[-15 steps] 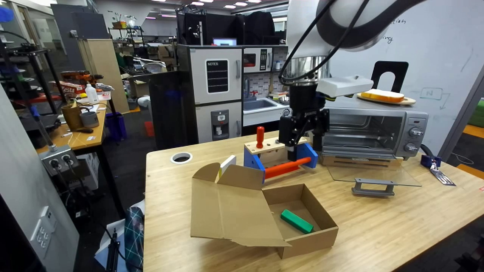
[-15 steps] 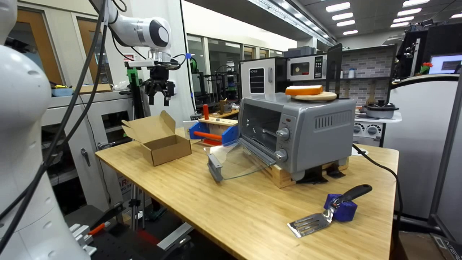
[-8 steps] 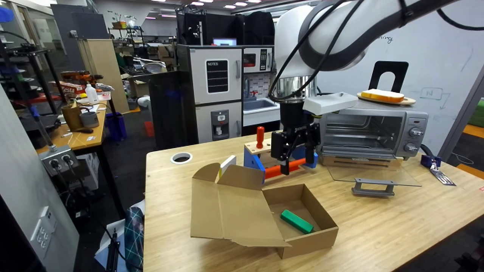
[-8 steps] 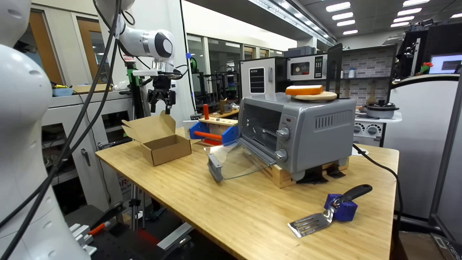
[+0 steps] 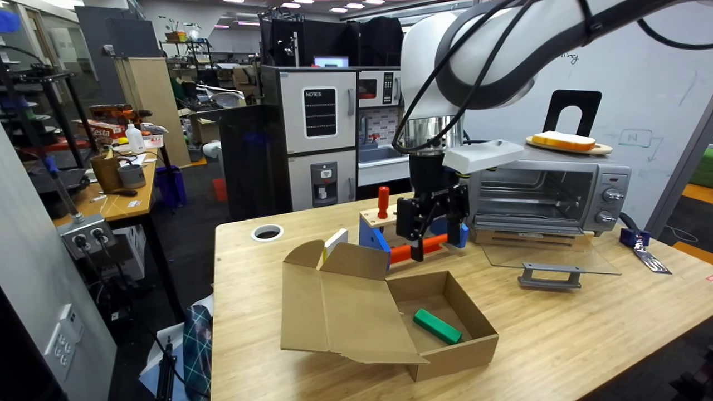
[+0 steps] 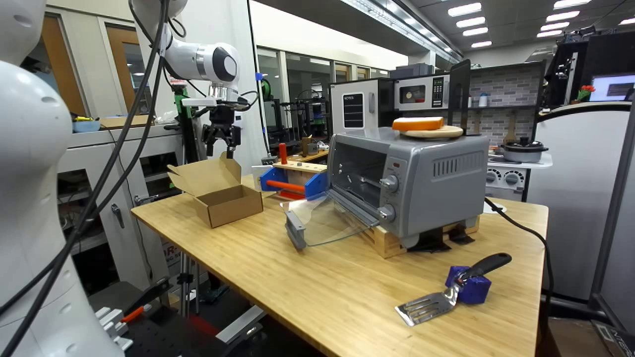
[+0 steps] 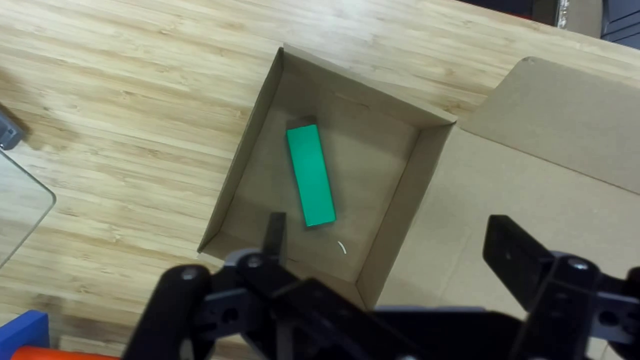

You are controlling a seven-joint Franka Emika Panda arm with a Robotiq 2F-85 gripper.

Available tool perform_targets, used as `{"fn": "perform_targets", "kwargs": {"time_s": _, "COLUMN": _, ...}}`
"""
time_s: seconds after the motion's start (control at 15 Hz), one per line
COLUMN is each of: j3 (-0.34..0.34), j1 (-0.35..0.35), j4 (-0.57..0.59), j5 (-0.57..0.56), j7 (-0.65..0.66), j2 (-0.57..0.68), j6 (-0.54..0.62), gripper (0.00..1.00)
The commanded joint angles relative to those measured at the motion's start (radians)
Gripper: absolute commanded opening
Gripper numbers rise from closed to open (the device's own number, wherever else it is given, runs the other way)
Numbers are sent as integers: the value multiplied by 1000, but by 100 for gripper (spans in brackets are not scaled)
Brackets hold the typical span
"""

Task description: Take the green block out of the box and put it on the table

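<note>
In the cardboard box [image 5: 457,357] on the wooden table [image 5: 562,328], the green block [image 5: 437,327] lies flat; the lid [image 5: 359,314] is folded back, presumably so the Robotiq gripper [image 5: 438,244] can reach in. Its jaws stand wide around nothing, likely readied to straddle the block, which I see below them and off to one side.
</note>
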Motion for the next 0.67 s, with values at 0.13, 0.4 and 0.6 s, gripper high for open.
{"fn": "perform_targets", "kwargs": {"time_s": 0.13, "j3": -21, "j1": 20, "j4": -3, "j5": -4, "j7": -5, "j2": -14, "j6": 7, "gripper": 100}}
{"fn": "perform_targets", "kwargs": {"time_s": 0.4, "j3": -20, "j1": 20, "j4": 3, "j5": 6, "j7": -4, "j2": -1, "j6": -4, "gripper": 100}}
{"fn": "perform_targets", "kwargs": {"time_s": 0.6, "j3": -20, "j1": 14, "j4": 5, "j5": 21, "j7": -8, "j2": 7, "j6": -1, "gripper": 100}}
